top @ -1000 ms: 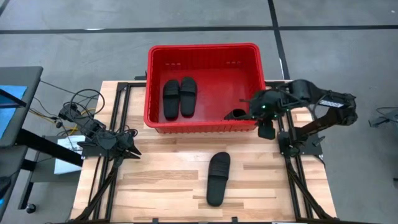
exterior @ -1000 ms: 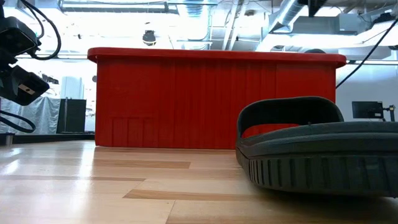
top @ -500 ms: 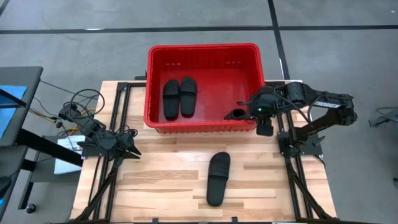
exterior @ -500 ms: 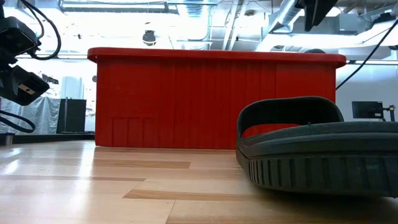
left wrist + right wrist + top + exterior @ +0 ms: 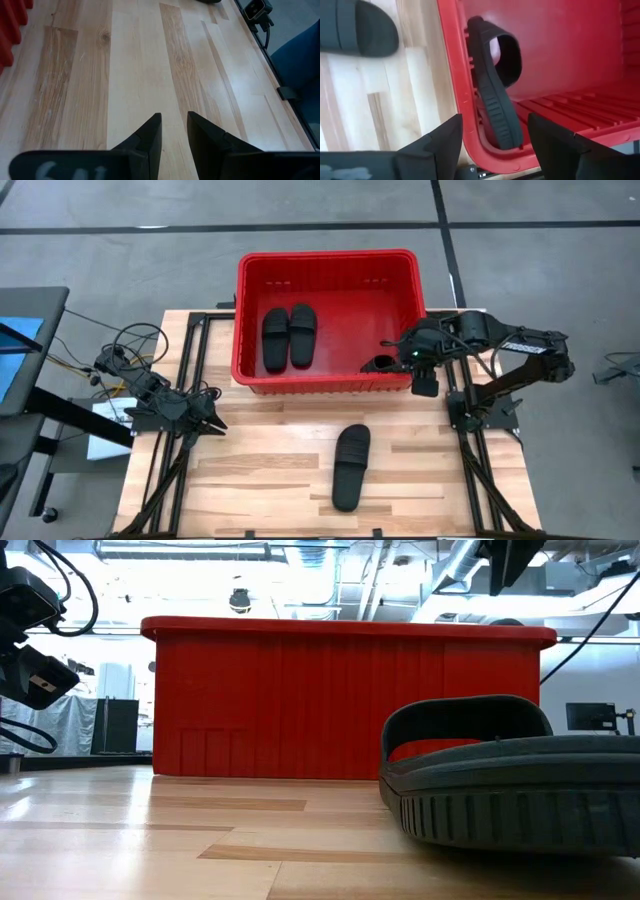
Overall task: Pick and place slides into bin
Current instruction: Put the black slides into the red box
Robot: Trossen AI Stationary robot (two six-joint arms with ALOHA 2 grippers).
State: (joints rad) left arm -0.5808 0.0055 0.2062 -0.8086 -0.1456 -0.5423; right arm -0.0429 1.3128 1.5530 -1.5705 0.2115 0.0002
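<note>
The red bin [image 5: 330, 275] stands at the table's far middle. Two black slides [image 5: 289, 337] lie flat side by side on its floor. A third slide [image 5: 495, 100] stands on its side edge inside the bin's near right corner, leaning against the near wall. My right gripper [image 5: 495, 145] is open just above it, one finger on either side of the slide and apart from it. The fourth slide [image 5: 351, 467] lies flat on the table, near the front. My left gripper [image 5: 174, 135] is slightly open, low over the table's left side.
The bin's thick near rim [image 5: 450, 75] runs right beside my right gripper's fingers. In the low view, the slide on the table [image 5: 510, 780] fills the foreground before the bin's near wall [image 5: 340, 700]. Bare wood lies between my left gripper and that slide.
My right gripper has shifted a little toward the table's far side, over the bin's near right corner. The slide standing in that corner has stayed where it was.
</note>
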